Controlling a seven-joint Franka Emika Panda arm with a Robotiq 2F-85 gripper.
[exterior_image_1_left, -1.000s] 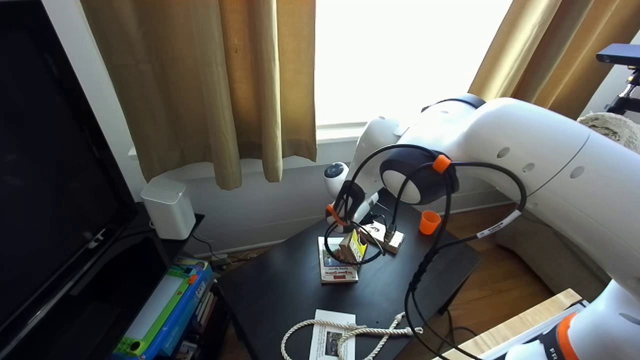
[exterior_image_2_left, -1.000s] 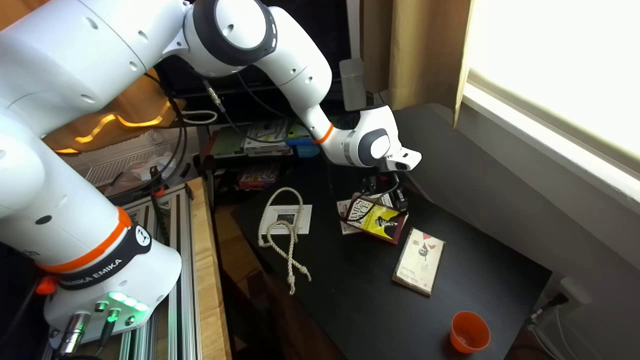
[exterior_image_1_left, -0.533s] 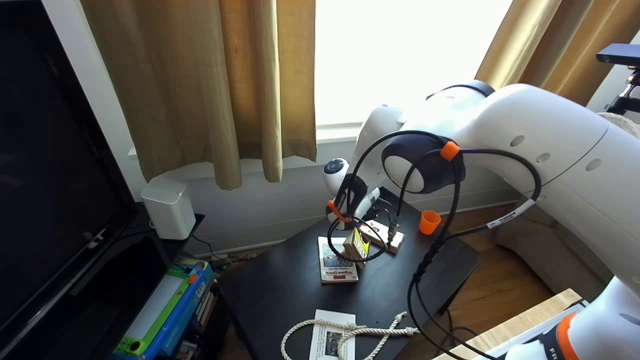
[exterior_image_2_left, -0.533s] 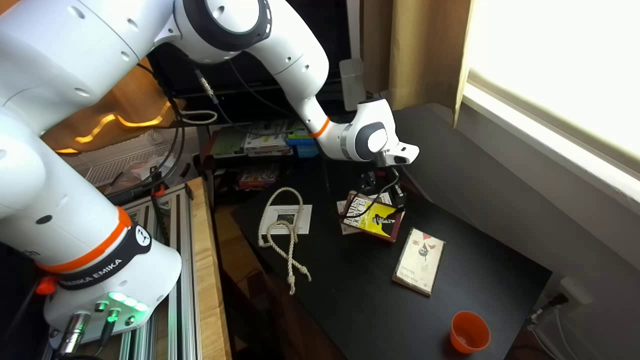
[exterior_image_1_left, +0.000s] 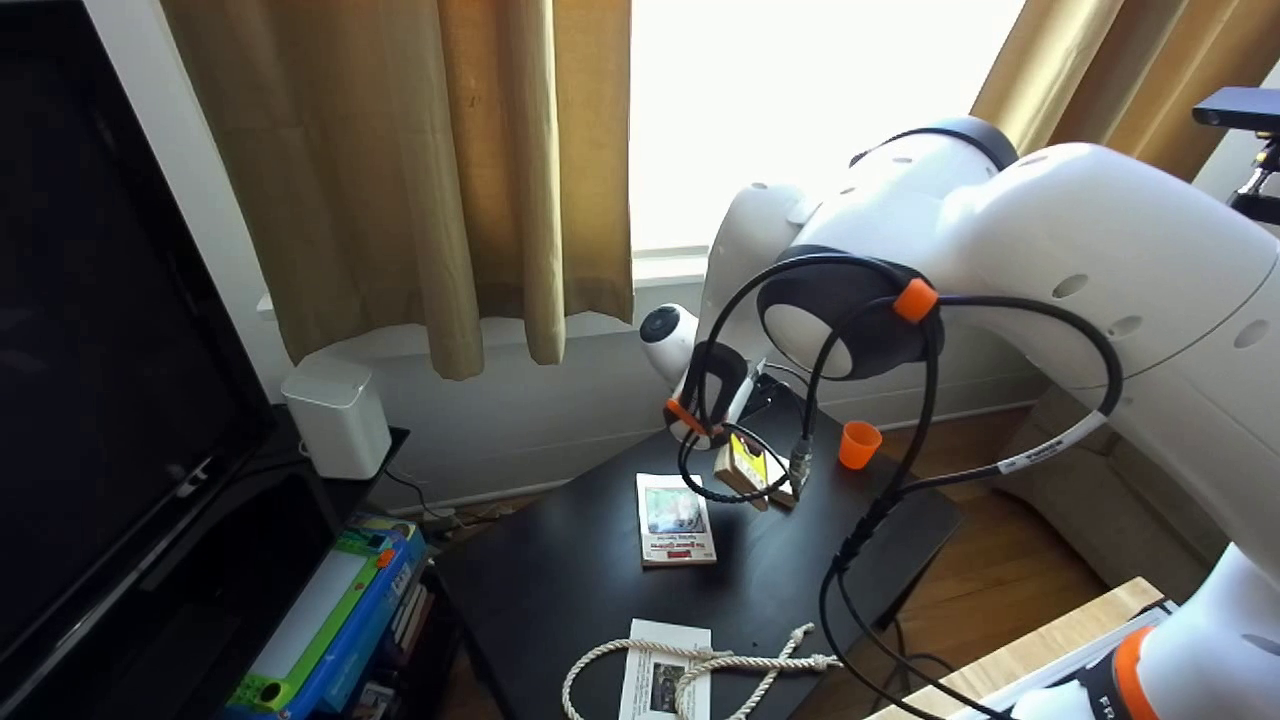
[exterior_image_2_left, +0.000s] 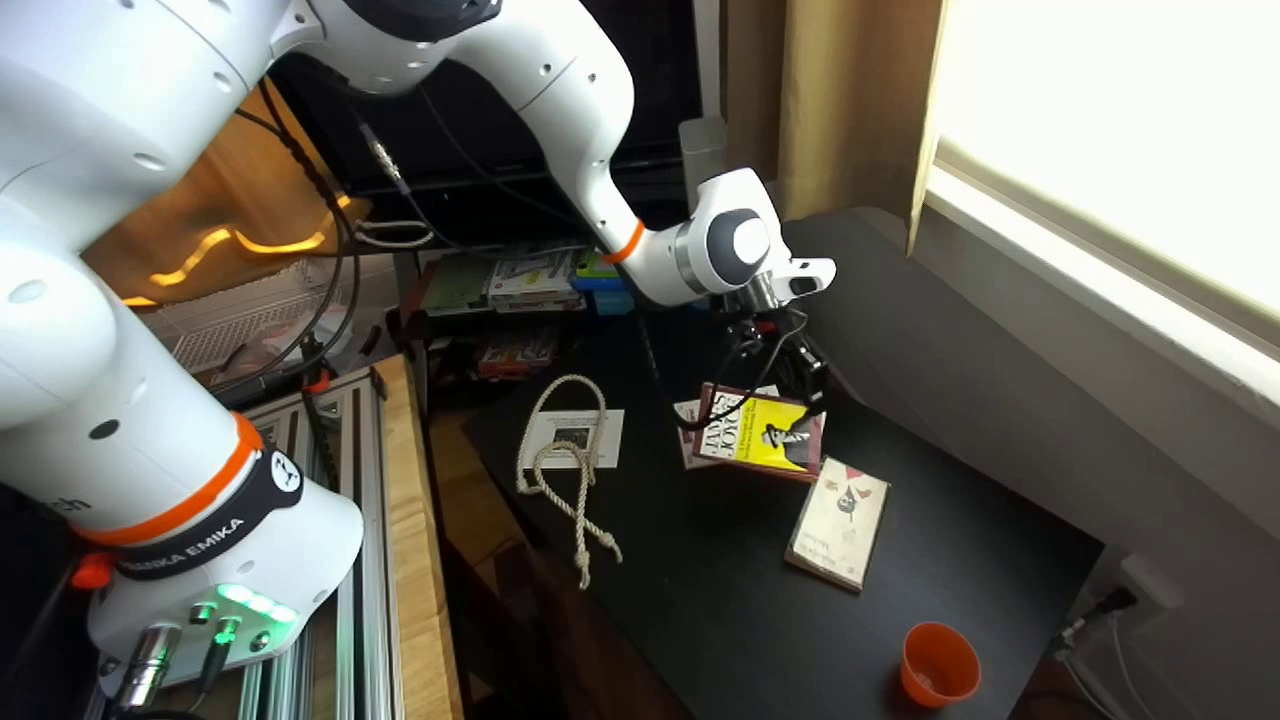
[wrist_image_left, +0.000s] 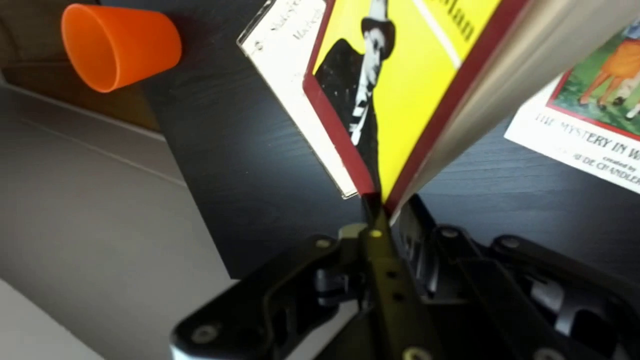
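1. The gripper (wrist_image_left: 392, 209) has its fingers clenched on a corner of the yellow book (exterior_image_2_left: 768, 437); in the wrist view the dark finger parts blur together, so the exact contact is hard to make out
2. The yellow book is held tilted over the black table (exterior_image_2_left: 690, 570), between the paperback (wrist_image_left: 590, 134) and the white book (exterior_image_2_left: 838, 525); whether it touches either, I cannot tell
3. In an exterior view the arm (exterior_image_1_left: 1060, 240) hides most of the gripper, and a cable loop (exterior_image_1_left: 722, 498) crosses before the yellow book
4. The paperback's title is cut off at the wrist view's right edge
5. There the yellow book partly covers the white book, whose lettering is blurred
6. The rope (exterior_image_1_left: 760, 662) lies across a white sheet (exterior_image_1_left: 638, 690), both cut off at the bottom in an exterior view
7. Faint specks inside the orange cup (exterior_image_2_left: 940, 665) are too small to identify
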